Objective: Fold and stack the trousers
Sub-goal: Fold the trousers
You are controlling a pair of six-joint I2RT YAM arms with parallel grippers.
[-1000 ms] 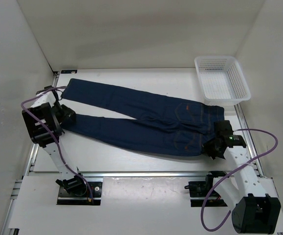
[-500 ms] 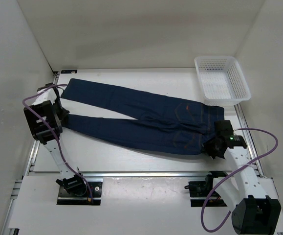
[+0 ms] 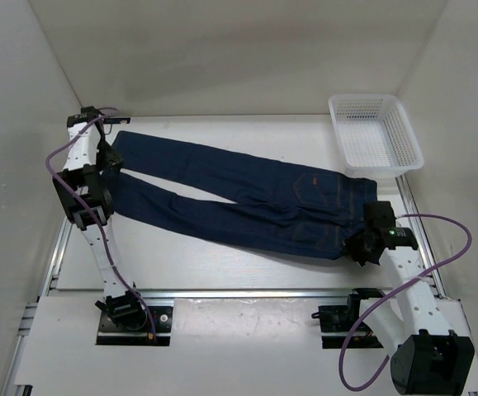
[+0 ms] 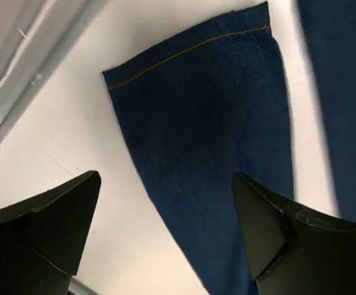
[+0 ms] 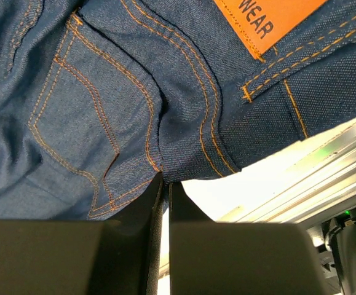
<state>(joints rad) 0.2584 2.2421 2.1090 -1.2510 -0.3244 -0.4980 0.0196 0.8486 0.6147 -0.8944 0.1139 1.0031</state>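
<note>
Dark blue jeans lie flat across a white table, 2 legs stretched left, waistband right, near a white mesh basket. The left gripper hangs wide open over the near leg's cuff. The right gripper is closed, tips touching the waistband edge.

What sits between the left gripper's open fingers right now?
A leg hem of the trousers, flat on the table, fills most of the gap under the left gripper; the left wrist view shows it.
</note>
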